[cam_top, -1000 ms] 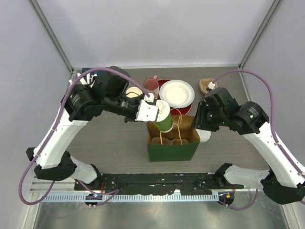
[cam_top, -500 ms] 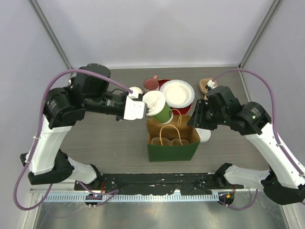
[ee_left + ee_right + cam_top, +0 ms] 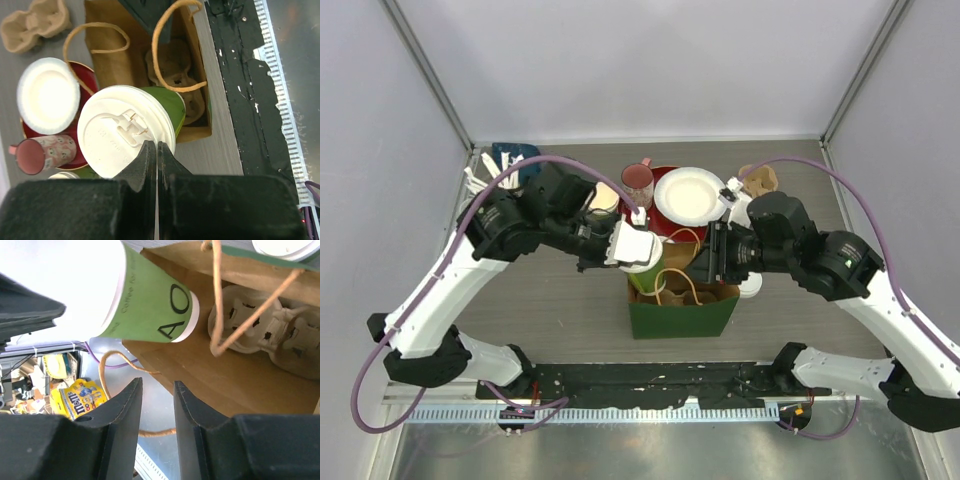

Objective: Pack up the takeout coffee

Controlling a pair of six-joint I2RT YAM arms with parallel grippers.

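- One green cup (image 3: 150, 300), capped by a white lid (image 3: 125, 132), is held tilted above the open mouth of the paper bag (image 3: 682, 312) and is not yet inside it.
- It is pinched at the lid's edge by the left gripper (image 3: 156, 150), whose jaws are closed almost to nothing. A rim grip like that leaves the cup's body free to be lowered into a pocket.
- One moulded carrier (image 3: 260, 325) is seen lying on the bag's floor. It is judged to be the target, since its wells are made to keep cups upright.
- The right gripper (image 3: 157, 385) is moving over the bag's open mouth with its jaws a narrow gap apart, and nothing is seen clamped between them.
- Two rope handles (image 3: 216, 290) are draped across the opening, and a snag on the cup's base is judged the main risk.
- The tilt should be taken out before the cup is let down, or the lid could be strained.
- The pink mug (image 3: 638, 180) and white plate (image 3: 690, 195) are left behind the bag, apart from the job.
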